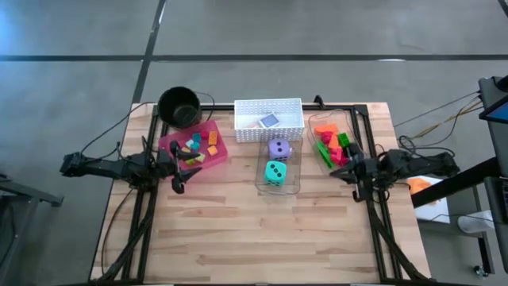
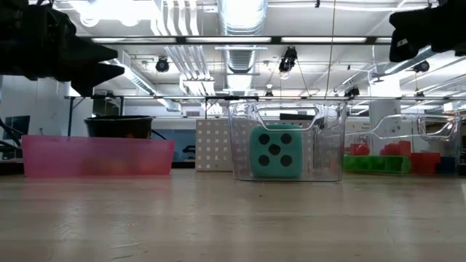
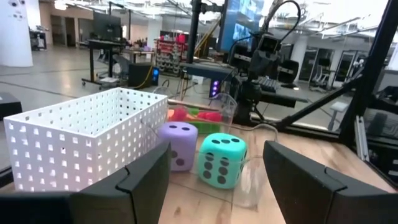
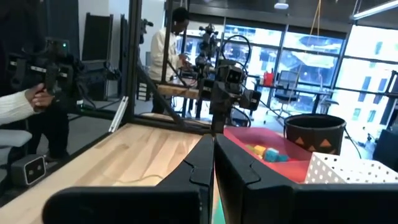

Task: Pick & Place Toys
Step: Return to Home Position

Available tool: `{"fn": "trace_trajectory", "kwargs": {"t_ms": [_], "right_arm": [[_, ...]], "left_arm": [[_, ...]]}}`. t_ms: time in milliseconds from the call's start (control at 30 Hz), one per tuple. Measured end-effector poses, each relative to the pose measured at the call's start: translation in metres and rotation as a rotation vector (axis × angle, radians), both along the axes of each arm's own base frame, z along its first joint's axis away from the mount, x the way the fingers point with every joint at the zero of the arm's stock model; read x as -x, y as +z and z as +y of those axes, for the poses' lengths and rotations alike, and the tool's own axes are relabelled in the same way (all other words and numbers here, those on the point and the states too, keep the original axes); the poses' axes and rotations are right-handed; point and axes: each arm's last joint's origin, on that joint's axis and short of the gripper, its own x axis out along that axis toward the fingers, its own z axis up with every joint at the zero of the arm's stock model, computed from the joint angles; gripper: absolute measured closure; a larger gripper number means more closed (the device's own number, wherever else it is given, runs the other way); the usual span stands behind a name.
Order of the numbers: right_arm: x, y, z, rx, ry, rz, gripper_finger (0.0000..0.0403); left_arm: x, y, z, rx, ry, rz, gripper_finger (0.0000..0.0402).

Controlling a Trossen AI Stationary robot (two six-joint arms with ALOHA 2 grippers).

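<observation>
The left gripper (image 3: 216,152) hangs with its jaws spread wide and nothing between them, just beside the near corner of the pink tray (image 1: 168,145). Straight ahead of these jaws, behind the wall of a clear bin (image 1: 295,187), sit the teal die (image 3: 221,160) and the purple die (image 3: 178,144) side by side, the teal one nearer the table's front edge. The white basket (image 3: 81,140) stands off to one side of the jaws, partly behind the purple die; a small card (image 1: 270,121) lies inside it. Small bricks (image 1: 194,145) lie scattered in the pink tray, and the black pot (image 1: 178,106) stands just beyond the tray's far corner. The right gripper (image 4: 213,149) has its jaws pressed together, holding nothing, and sits just beside the near corner of a second clear bin (image 1: 312,135) that holds larger bricks (image 1: 329,141) in orange, red and green. Ahead of these jaws lies bare table (image 1: 262,230), then the tray and pot, with the left arm (image 4: 227,81) facing them from across the table. Beyond the table a person (image 4: 168,50) stands at a bench, and a white sleeve (image 4: 15,107) shows at one side.
</observation>
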Motion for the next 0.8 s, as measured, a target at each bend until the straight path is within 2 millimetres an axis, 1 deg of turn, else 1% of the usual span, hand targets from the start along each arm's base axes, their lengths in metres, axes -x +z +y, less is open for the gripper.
{"fn": "trace_trajectory", "kwargs": {"t_ms": [167, 267, 300, 367, 533, 800], "right_arm": [[-0.006, -0.015, 0.001, -0.004, -0.007, -0.013, 0.039], [-0.009, -0.025, 0.0, -0.017, -0.057, -0.037, 0.039], [-0.009, -0.027, -0.001, -0.018, -0.076, -0.018, 0.039], [-0.01, -0.029, -0.002, -0.028, -0.114, 0.009, 0.039], [-0.01, -0.029, -0.005, -0.041, -0.23, 0.013, 0.039], [-0.01, -0.031, -0.005, -0.042, -0.247, 0.025, 0.039]], "left_arm": [[0.0, -0.002, 0.0, 0.004, 0.0, 0.017, 0.0142], [0.0, -0.005, 0.0, 0.0, 0.0, 0.046, 0.0142], [0.0, -0.006, 0.0, -0.002, 0.0, 0.058, 0.0142], [-0.001, -0.006, 0.0, -0.003, -0.001, 0.064, 0.0142], [-0.001, -0.006, 0.0, -0.005, -0.001, 0.065, 0.0142], [-0.001, -0.006, 0.0, -0.005, -0.001, 0.066, 0.0142]]}}
